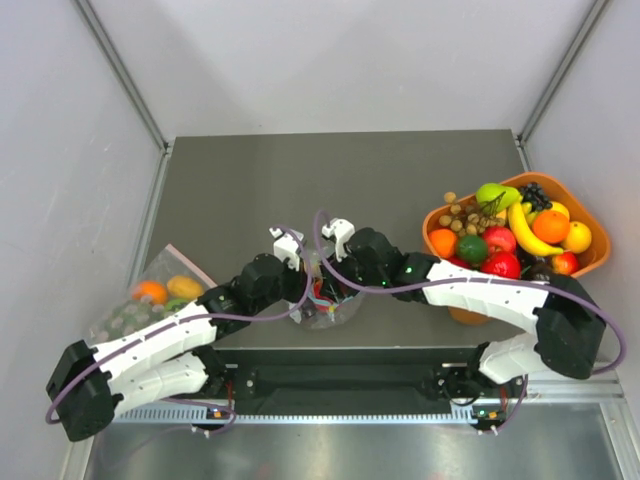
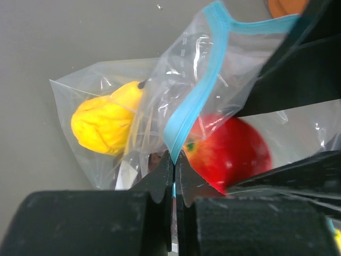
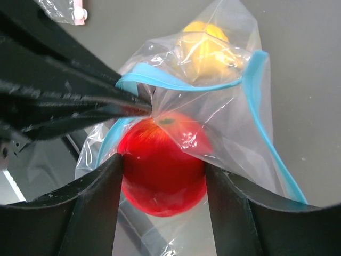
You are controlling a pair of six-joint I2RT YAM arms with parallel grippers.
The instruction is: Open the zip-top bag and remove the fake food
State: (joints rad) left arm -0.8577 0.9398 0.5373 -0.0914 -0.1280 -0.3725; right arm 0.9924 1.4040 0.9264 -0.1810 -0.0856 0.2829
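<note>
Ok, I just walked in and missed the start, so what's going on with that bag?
Two robot arms are working on the zip-top bag. The left gripper is pinched shut on the bag's teal zip strip, lifting one side of the open mouth. The right gripper is at that mouth with its fingers on either side of the red apple; whether it grips it yet is unclear. The yellow lemon sits deeper inside. Both fruits are in the bag.

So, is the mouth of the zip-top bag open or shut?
Open: the teal zip strip is parted into two lips above the red apple; the left gripper pinches one lip.
</note>
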